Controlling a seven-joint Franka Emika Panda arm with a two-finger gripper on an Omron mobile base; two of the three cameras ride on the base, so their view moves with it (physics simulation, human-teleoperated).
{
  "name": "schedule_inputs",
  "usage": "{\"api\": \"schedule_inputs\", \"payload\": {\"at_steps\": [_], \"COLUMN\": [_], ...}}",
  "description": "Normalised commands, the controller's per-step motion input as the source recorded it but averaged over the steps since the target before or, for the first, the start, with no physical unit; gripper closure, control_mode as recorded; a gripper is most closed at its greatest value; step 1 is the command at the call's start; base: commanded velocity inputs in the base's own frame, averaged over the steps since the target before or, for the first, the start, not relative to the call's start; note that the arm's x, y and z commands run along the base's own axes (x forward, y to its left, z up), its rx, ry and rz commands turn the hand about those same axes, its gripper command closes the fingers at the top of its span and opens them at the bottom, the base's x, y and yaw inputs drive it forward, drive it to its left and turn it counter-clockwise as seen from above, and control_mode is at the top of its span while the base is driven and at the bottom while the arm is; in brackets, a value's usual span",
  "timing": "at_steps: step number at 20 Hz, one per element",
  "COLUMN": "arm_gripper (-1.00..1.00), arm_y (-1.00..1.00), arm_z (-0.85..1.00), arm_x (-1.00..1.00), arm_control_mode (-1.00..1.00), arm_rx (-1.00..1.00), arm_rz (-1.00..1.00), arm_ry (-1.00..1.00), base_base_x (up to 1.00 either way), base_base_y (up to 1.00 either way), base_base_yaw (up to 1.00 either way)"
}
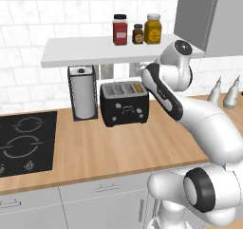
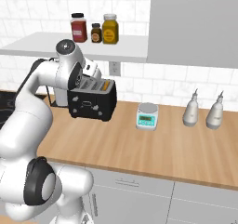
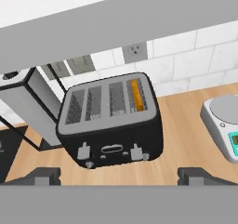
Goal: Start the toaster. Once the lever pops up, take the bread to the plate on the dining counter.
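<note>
On the wood tabletop (image 3: pixel 186 121), your jaws, spread wide and empty, hover above the black toaster (image 3: pixel 111 121), whose two levers sit at twelve o'clock from them, its long axis running crosswise, the bread (image 3: pixel 135 94) sunk in its rightmost slot.

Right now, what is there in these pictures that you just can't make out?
- Golden-brown slice of bread: sunk in the black boxy toaster, just its top edge shows in the hand view.
- Claw: just two dark tips at the hand view's bottom edge, apart.
- Jar labels: too small, both base views.
</note>
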Motion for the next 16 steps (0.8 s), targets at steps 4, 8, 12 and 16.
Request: {"api": "schedule_inputs", "payload": {"at_steps": [4, 8, 12, 16], "arm_gripper": [-1.00, -1.00, -1.00, -1.00], "arm_y": [0.00, 0.00, 0.00, 0.00], "arm_z": [0.00, 0.00, 0.00, 0.00], "arm_x": [0.00, 0.00, 0.00, 0.00], "arm_control_mode": [-1.00, -1.00, -1.00, -1.00], "arm_rx": [0.00, 0.00, 0.00, 0.00], "arm_rz": [0.00, 0.00, 0.00, 0.00], "arm_ry": [0.00, 0.00, 0.00, 0.00], "base_base_x": [0.00, 0.00, 0.00, 0.00], "base_base_y": [0.00, 0.00, 0.00, 0.00], "base_base_yaw": [0.00, 0.00, 0.00, 0.00]}}
